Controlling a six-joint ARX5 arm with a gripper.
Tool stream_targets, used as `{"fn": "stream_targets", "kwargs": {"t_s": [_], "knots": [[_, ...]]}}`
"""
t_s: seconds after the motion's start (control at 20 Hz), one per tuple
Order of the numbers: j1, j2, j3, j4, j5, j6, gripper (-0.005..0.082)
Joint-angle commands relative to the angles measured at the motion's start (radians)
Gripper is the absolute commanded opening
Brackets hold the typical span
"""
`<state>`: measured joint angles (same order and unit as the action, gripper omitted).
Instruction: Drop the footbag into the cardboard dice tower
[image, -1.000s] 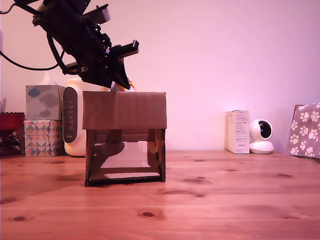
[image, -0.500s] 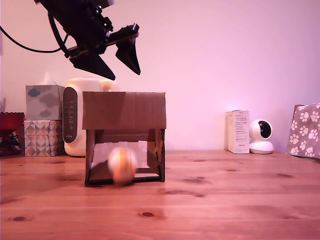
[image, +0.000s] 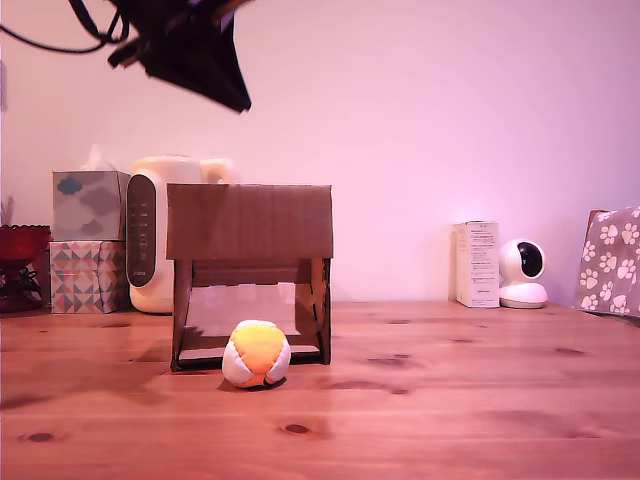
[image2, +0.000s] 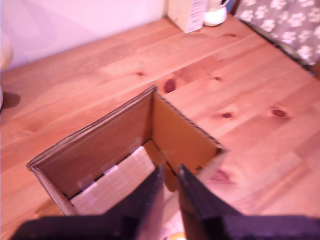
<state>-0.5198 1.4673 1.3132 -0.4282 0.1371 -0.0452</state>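
The footbag (image: 257, 353) lay on the wooden table (image: 450, 400), just in front of the lower front gap of the cardboard dice tower (image: 250, 270). It rested still, orange panel facing the exterior camera, white panels at its sides. It sat close to the tower's base edge; whether it touched the cardboard could not be determined.

The tower stood upright on its two side legs, with the pale inner ramp visible through the gap. In the wrist view the tower's open top (image2: 135, 150) showed brown inner walls and a pale floor panel, with no ball inside.

The gripper (image2: 169, 187) was high above the tower, toward the exterior view's upper left (image: 205, 60). In the wrist view its two dark fingers (image2: 150, 200) stood nearly together, a narrow slit between them, holding nothing.

Behind the tower, on the exterior view's left, stood a white appliance (image: 150, 235) and two stacked tissue boxes (image: 88, 240). On the exterior view's right were a white carton (image: 477, 263), a small round camera (image: 522, 272) and a paw-print box (image: 610, 260).
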Motion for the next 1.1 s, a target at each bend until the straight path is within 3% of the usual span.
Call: {"fn": "stream_targets", "kwargs": {"t_s": [0.0,0.3,0.65,0.9,1.05], "knots": [[-0.018,-0.018,-0.02,0.0,0.018,0.007,-0.0017],[-0.031,-0.11,-0.167,0.112,0.055,0.008,-0.0017],[-0.031,-0.249,-0.514,0.38,0.09,0.003,-0.0017],[-0.03,-0.374,-0.767,0.501,0.078,-0.028,-0.0017],[-0.03,-0.466,-0.875,0.51,0.059,-0.09,-0.0017]]}}
